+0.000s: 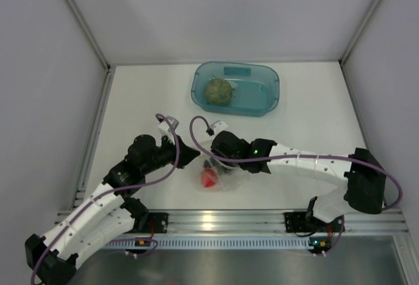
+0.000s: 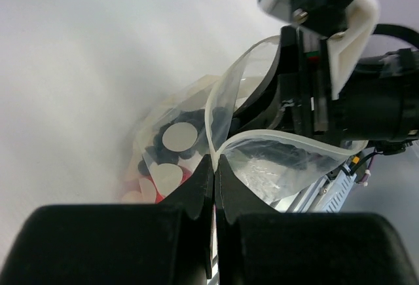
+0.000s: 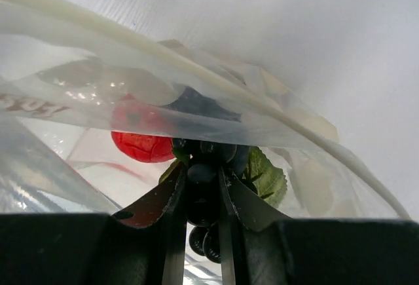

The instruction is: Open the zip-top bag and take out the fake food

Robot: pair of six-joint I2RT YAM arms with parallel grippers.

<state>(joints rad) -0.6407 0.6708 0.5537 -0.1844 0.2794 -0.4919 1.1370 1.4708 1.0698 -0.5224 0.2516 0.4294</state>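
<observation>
Left fingers (image 2: 190,200) pinched the open zip-top bag (image 2: 281,160); right fingers (image 3: 163,213) seemingly clamped the grape bunch (image 3: 201,177); green ball (image 1: 218,91) was out, red fruit (image 3: 141,144) inside.

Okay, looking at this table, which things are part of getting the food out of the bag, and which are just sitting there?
Part of the job: zip-top bag, red fruit, grape bunch, left gripper pinching the bag's rim, right gripper on the grapes.
Just lying about: teal tray, which holds the green ball.
</observation>
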